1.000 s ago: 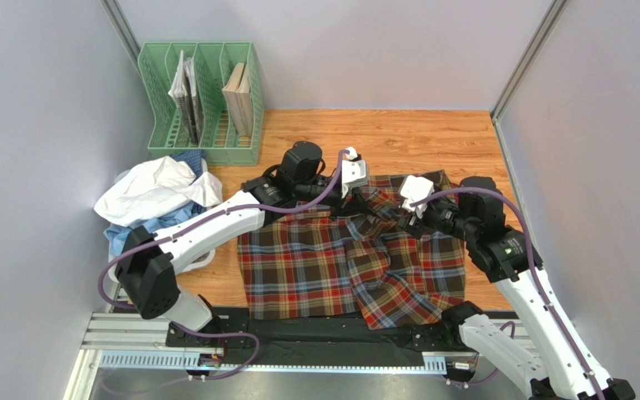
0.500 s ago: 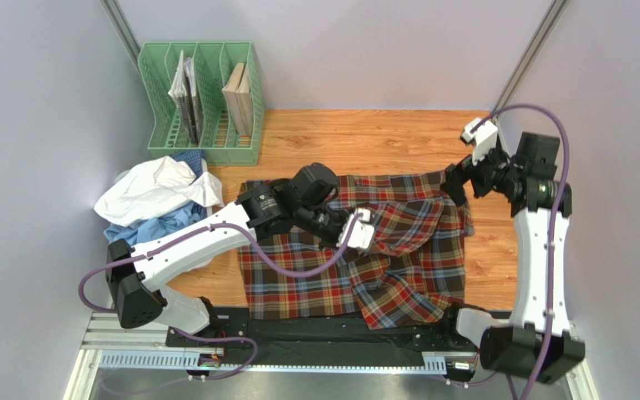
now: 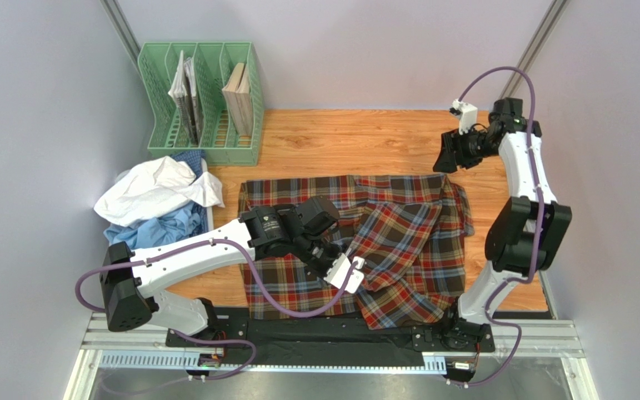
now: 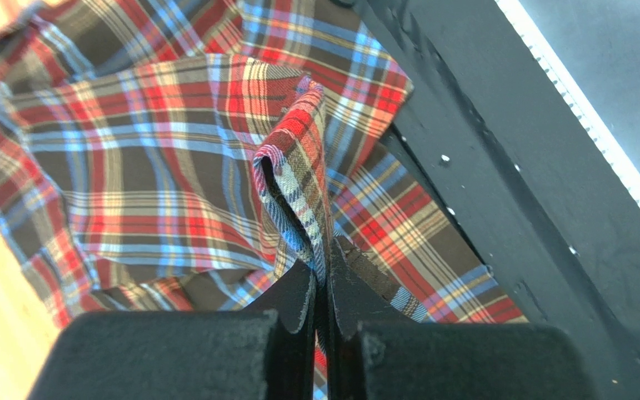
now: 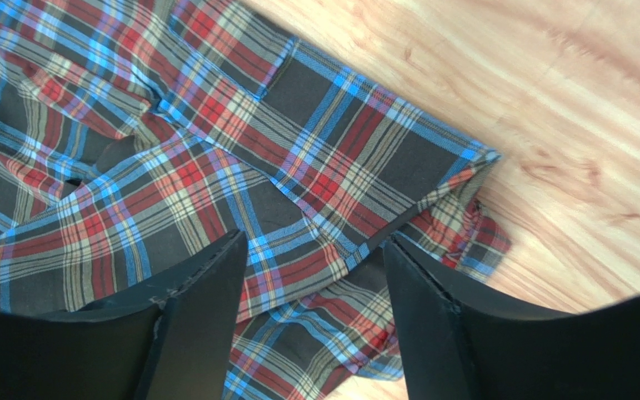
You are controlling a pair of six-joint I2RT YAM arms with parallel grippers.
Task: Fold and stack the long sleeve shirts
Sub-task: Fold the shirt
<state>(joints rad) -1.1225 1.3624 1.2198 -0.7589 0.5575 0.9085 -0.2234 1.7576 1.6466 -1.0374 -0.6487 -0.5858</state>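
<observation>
The tartan shirt [image 3: 407, 242] lies spread on the wooden table, rumpled on its right half. My left gripper [image 3: 350, 268] is shut on a raised fold of it near the shirt's middle front; the left wrist view shows the fold [image 4: 294, 167] pinched upright between the fingertips of that gripper [image 4: 325, 262]. My right gripper [image 3: 447, 158] is open and empty, held above the shirt's far right corner. In the right wrist view this gripper [image 5: 311, 250] has its jaws wide apart over the shirt's corner [image 5: 432, 167]. A white shirt [image 3: 152, 190] and a light blue one [image 3: 152, 227] lie heaped at the left.
A green file rack [image 3: 201, 100] with books stands at the back left. The black base rail [image 3: 315, 333] runs along the near edge, and the shirt's hem overlaps it [image 4: 499, 167]. Bare wood [image 3: 365, 142] lies behind the shirt. Grey walls close in both sides.
My left gripper has pulled the shirt fold from the far side toward the near edge. My right gripper has let go of the shirt and swung down to the far right.
</observation>
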